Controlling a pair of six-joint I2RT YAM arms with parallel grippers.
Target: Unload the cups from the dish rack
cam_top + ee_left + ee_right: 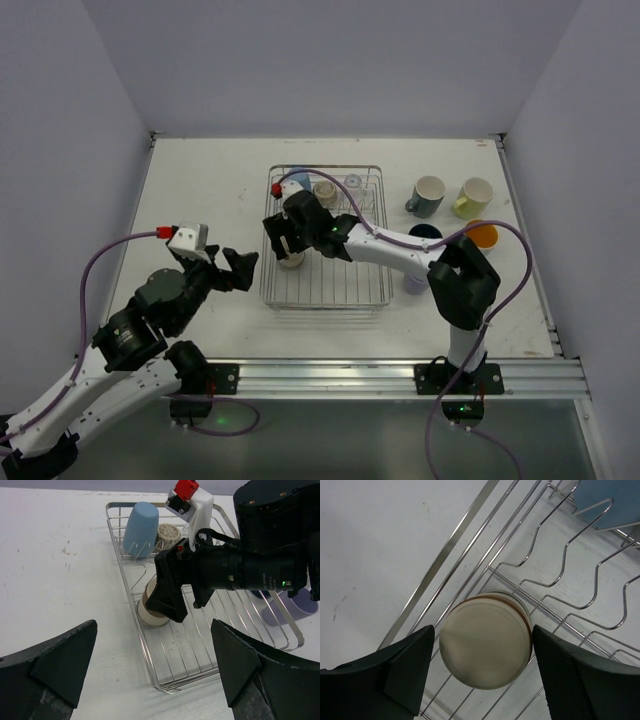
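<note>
Top view: we see the dish rack (340,285) mid-table (200,190). The right gripper (288,245) hangs over the rack's near-left part, right above a beige cup (291,261). At the rack's far end sit a light blue cup (298,180), a ridged cup (325,190) and a clear cup (352,182). Outside the rack, on its right, stand a grey-teal mug (427,196), a yellow-green mug (474,197), a dark blue cup (425,233), an orange-lined cup (482,235) and a lavender cup (415,283). The left gripper (243,268) is just left of the rack, jaws spread, holding nothing.

Left wrist view: both left fingers (55,665) sit far apart at the bottom corners with nothing between them. Ahead we see the rack (165,685), the light blue cup (141,529) upside down on the prongs, and the beige cup (150,617) half hidden behind the right gripper's black finger.

Right wrist view: the beige cup (485,647), brown band round it, has its flat closed end towards the camera and sits on the rack wires (555,580). The right fingers (395,675) stand wide on either side of it. There is a thin gap on the left side; on the other side we cannot tell if there is contact.
</note>
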